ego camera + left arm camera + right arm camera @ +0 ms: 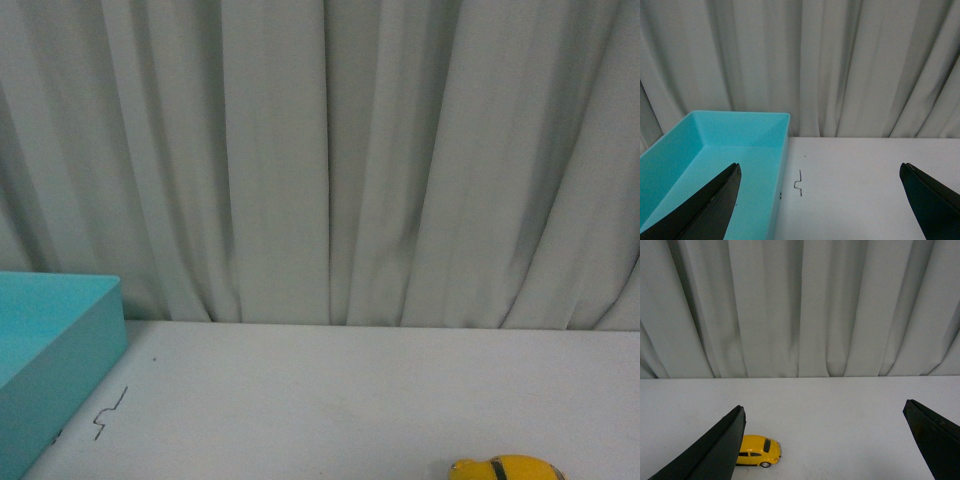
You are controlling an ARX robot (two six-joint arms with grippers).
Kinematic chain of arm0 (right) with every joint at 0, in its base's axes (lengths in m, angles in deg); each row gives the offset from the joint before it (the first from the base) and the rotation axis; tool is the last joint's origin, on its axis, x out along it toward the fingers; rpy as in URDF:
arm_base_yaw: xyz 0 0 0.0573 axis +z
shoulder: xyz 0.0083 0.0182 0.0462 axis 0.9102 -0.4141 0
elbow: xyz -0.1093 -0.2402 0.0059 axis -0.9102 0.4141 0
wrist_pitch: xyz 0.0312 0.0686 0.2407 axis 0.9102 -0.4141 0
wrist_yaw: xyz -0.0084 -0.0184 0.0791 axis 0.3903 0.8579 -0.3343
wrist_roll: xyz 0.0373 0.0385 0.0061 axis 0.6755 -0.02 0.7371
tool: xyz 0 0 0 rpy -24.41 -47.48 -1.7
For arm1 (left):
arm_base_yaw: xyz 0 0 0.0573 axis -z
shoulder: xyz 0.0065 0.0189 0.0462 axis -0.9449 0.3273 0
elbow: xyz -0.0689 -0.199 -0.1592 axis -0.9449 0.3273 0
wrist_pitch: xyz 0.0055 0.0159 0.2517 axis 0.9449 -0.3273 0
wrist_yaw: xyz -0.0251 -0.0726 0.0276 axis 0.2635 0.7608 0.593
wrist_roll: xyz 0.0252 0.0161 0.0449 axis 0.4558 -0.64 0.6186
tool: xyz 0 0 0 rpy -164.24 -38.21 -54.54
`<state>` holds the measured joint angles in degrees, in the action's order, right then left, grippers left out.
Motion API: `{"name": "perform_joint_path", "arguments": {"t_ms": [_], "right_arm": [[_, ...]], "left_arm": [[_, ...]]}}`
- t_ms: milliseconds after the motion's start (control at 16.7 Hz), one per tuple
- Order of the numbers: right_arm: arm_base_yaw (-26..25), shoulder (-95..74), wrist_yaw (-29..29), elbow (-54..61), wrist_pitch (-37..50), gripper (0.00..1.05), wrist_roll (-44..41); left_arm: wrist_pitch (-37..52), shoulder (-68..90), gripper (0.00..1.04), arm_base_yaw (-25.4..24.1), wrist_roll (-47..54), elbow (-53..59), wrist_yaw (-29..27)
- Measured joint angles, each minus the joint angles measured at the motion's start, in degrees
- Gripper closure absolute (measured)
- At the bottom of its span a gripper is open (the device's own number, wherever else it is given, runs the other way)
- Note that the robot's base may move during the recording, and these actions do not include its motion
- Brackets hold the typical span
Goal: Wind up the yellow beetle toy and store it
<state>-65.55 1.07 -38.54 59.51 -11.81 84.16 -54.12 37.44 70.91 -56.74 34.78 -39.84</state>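
On my front camera neither arm shows. The yellow beetle toy (507, 467) sits at the near right of the white table (350, 400), and the bottom edge of the picture cuts it off, so I see only its rounded top there. A turquoise bin (50, 350) stands at the left side of the table, well apart from the toy. A small dark squiggle mark (108, 413) lies on the tabletop just to the right of the bin. A pale grey curtain (320, 150) hangs in folds along the far edge.

From the right wrist I see the right claw (824, 406) spread wide, with both dark fingers far apart and nothing between them. The toy stands upright on its black wheels on the table, side on to this camera. Its rear end is hidden behind one finger (720, 450) of the claw. I cannot tell whether that finger touches it.

From the left wrist I see the left claw (820, 166) also spread wide and gripping nothing. One of its fingers (710, 205) shows in front of the open bin, and the other shows in front of bare tabletop. The squiggle mark lies between them, close to the bin's wall
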Motion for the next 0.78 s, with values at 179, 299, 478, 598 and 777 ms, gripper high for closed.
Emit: {"name": "perform_joint_path", "arguments": {"t_ms": [179,299,478,598,777], "right_arm": [[0.00,0.00,0.00,0.00,0.00,0.07,0.00],[0.00,0.00,0.00,0.00,0.00,0.07,0.00],[-8.00,-16.15,-1.46,-1.03,10.62,0.07,10.36],[-12.22,-21.92,-4.66,-1.51,16.63,0.07,10.97],[-24.00,-53.92,-16.66,-10.62,44.06,0.07,10.43]], "left_arm": [[0.00,0.00,0.07,0.00,0.00,0.00,0.00],[0.00,0.00,0.07,0.00,0.00,0.00,0.00],[0.00,0.00,0.07,0.00,0.00,0.00,0.00],[0.00,0.00,0.07,0.00,0.00,0.00,0.00],[-0.02,0.00,0.07,0.00,-0.02,0.00,-0.17]]}}
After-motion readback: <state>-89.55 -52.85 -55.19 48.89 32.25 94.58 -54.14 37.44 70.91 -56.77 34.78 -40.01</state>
